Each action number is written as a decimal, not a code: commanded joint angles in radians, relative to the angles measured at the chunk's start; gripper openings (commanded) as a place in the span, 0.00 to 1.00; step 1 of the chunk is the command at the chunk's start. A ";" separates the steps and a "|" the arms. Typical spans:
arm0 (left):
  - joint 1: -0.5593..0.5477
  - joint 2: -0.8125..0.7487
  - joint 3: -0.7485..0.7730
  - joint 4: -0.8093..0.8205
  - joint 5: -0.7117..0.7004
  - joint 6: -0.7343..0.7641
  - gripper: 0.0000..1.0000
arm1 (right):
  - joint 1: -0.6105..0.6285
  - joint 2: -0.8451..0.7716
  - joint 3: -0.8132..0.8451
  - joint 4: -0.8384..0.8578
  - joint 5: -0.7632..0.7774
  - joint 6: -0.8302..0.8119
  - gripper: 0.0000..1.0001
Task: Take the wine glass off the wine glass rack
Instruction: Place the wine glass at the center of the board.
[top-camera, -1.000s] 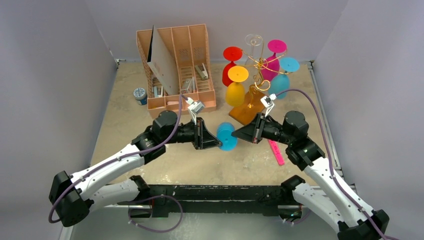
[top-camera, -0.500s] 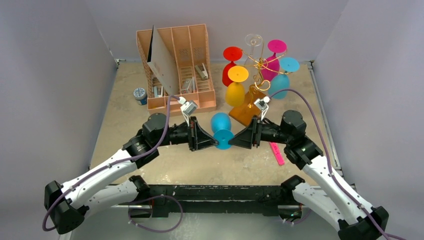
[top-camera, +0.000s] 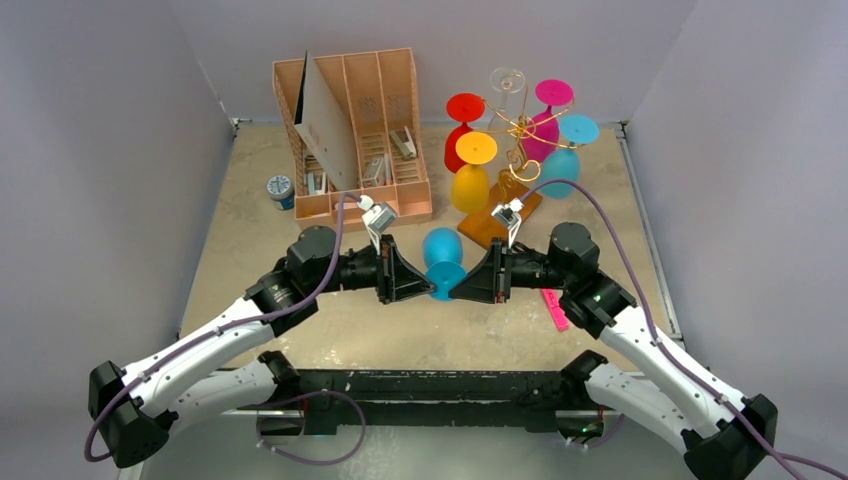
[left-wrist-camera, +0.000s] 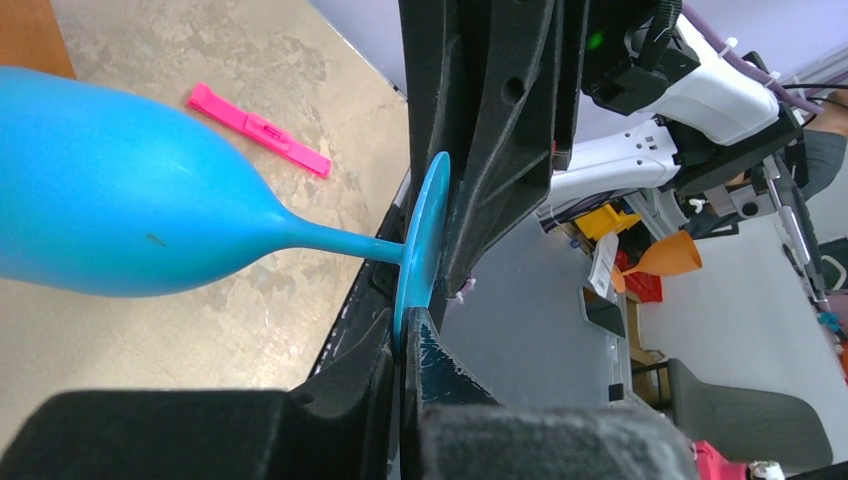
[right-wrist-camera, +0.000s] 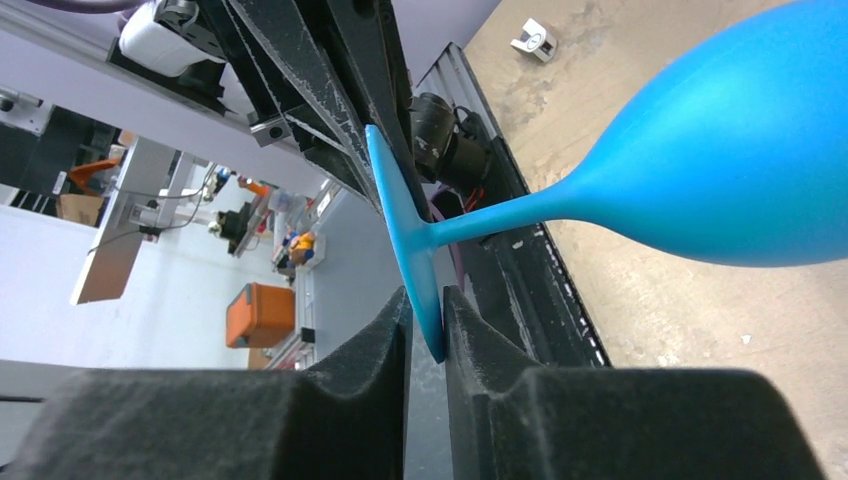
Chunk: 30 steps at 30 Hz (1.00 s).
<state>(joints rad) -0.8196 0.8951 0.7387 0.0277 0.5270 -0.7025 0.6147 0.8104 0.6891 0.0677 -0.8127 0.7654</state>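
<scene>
A blue wine glass (top-camera: 441, 247) hangs in the air between my two grippers, with its bowl toward the rack and its foot toward the arms. My left gripper (top-camera: 432, 288) is shut on the rim of the foot (left-wrist-camera: 420, 240). My right gripper (top-camera: 455, 290) faces it, and its jaws are closing on the opposite rim of the same foot (right-wrist-camera: 405, 230). The wine glass rack (top-camera: 497, 215) stands behind on its orange-brown base. Its gold wire arms (top-camera: 518, 125) carry red (top-camera: 463, 115), yellow (top-camera: 472, 175), magenta (top-camera: 548, 110), light blue (top-camera: 568, 150) and clear (top-camera: 507, 80) glasses.
A pink-tan file organiser (top-camera: 350, 130) stands at the back left, with a small jar (top-camera: 279, 190) beside it. A pink strip (top-camera: 552, 305) lies on the table under the right arm and also shows in the left wrist view (left-wrist-camera: 260, 130). Purple walls enclose three sides.
My left gripper turned the blue glass so that its bowl points more toward the rack, and drew back slightly left. My right gripper moved left and is closing onto the foot's far rim.
</scene>
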 joint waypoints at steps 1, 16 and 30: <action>-0.001 -0.002 0.054 -0.064 -0.031 0.071 0.00 | 0.017 -0.004 -0.013 0.139 0.016 -0.006 0.17; -0.001 0.005 0.082 -0.140 -0.053 0.096 0.32 | 0.029 -0.003 -0.090 0.309 0.024 0.009 0.00; 0.004 -0.127 0.295 -0.705 -0.367 0.290 0.94 | 0.090 0.068 -0.048 0.022 -0.021 -0.728 0.00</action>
<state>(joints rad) -0.8188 0.8192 0.9352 -0.4812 0.2787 -0.5014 0.6621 0.8577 0.6018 0.2050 -0.8291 0.3840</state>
